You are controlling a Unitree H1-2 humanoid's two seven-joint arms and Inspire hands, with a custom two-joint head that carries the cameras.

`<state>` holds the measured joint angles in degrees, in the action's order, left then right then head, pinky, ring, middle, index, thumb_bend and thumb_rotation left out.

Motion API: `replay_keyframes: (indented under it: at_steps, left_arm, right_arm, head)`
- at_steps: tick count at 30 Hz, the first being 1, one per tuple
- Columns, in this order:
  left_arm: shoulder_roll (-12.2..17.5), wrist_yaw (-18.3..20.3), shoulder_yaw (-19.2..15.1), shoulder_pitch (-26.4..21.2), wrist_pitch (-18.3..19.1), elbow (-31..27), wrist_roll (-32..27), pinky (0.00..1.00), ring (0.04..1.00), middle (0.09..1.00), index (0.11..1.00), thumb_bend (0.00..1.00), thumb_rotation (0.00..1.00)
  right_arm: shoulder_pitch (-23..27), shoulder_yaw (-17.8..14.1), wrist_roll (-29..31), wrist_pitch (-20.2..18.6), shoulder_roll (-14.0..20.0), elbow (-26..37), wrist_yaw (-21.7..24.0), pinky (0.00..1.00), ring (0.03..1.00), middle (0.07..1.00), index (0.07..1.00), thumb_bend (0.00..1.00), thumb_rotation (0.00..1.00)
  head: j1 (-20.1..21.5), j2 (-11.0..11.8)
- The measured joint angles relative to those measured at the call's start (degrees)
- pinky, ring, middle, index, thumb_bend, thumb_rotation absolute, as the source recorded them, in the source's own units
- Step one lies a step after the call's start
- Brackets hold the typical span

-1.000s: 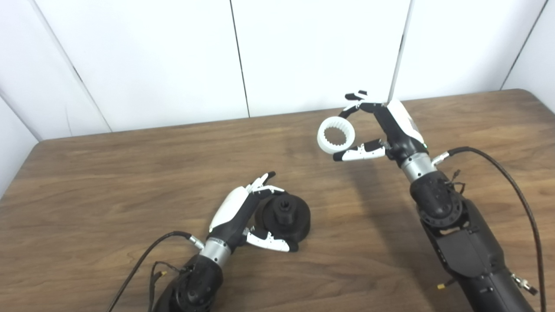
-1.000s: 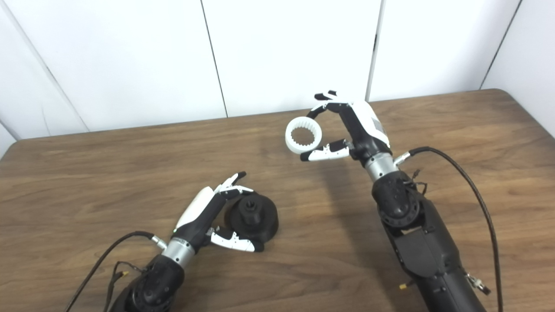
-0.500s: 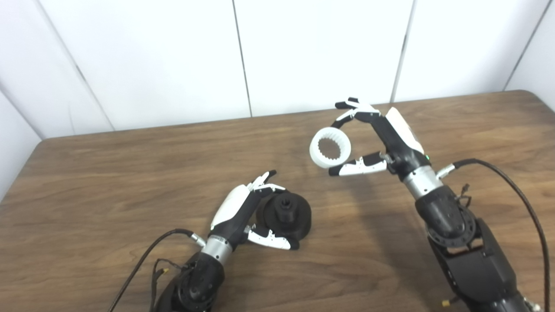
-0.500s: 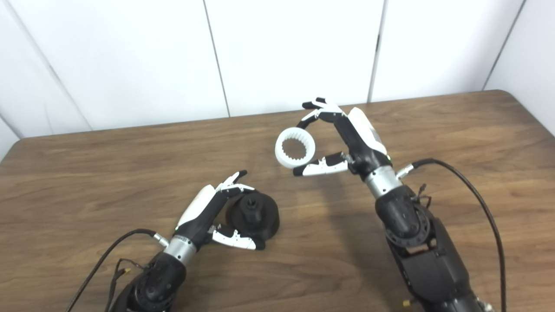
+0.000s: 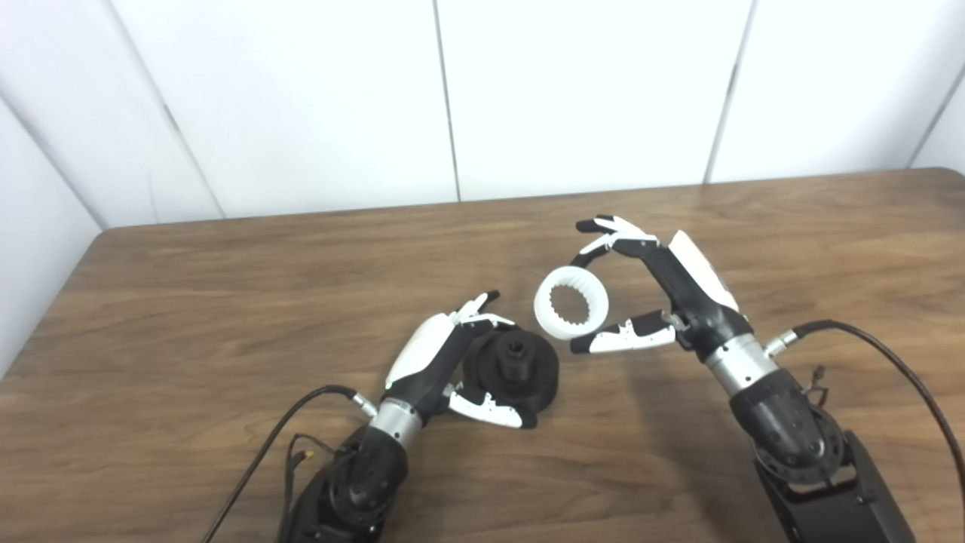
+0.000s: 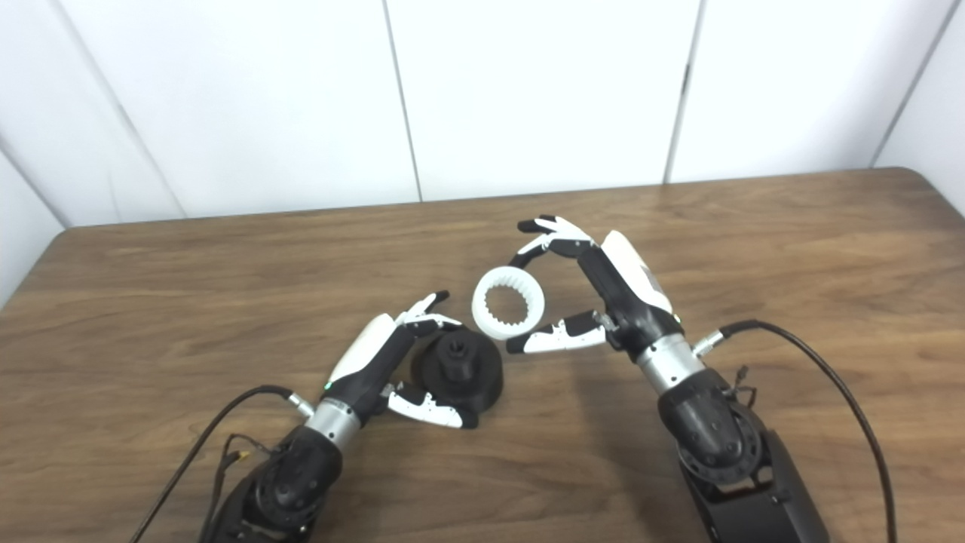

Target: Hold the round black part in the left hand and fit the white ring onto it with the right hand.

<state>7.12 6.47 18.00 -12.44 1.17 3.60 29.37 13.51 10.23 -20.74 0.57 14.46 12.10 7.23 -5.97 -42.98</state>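
White wall panels fill the upper half of the frame, and below them a brown wooden table (image 5: 188, 302) spans the lower half. Over the last second the whole picture has shifted, so the head cameras have moved; even so, the gap between the two parts has plainly closed. The white ring (image 5: 571, 305), which a second ago hung well apart from the round black part (image 5: 514, 367), up and to its right, now hovers near it, just above and right of it at the frame's centre. That puts the task in its approach stage: the ring is carried in but not yet over the black part's raised central hub, and nothing is fitted.

The right hand (image 5: 663, 294) enters from the lower right, forearm slanting up and to the left. Its fingers (image 5: 611, 230) arch over the ring's top while the thumb presses the lower edge, pinching it with the toothed bore facing the cameras.

The left hand (image 5: 452, 362) comes from the bottom, left of centre, with the black part standing on the table. Its thumb wraps the lower front edge and its fingers curl at the upper left rim, in a loose grip.
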Motion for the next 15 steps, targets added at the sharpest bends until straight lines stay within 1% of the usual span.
replay_keyframes:
  at_steps: [5, 10, 15]
  left_arm:
    - [-0.72, -0.11, 0.34, -0.08, 0.16, 0.08, 0.69, 1.0, 1.0, 1.0, 0.643, 0.95, 0.21]
    - [-1.35, -0.13, 0.36, -0.1, 0.21, 0.25, 1.21, 1.0, 1.0, 1.0, 0.641, 0.96, 0.21]
    - [-1.41, -0.18, 0.37, -0.1, 0.2, 0.27, 1.27, 1.0, 1.0, 1.0, 0.646, 0.95, 0.22]
  right_arm:
    - [-0.8, 0.69, 0.32, 0.04, -0.16, 0.45, 1.44, 0.84, 0.919, 0.843, 0.481, 0.52, 0.14]
    - [-0.93, 1.17, 0.29, 0.12, -0.63, 1.7, 1.84, 0.84, 0.92, 0.845, 0.481, 0.52, 0.14]
    - [-1.3, 1.85, 0.29, 0.15, -0.85, 1.7, 3.06, 0.83, 0.92, 0.848, 0.481, 0.52, 0.14]
  head:
    - [-0.53, -0.09]
    - [-0.71, -0.26]
    - [-0.71, -0.44]
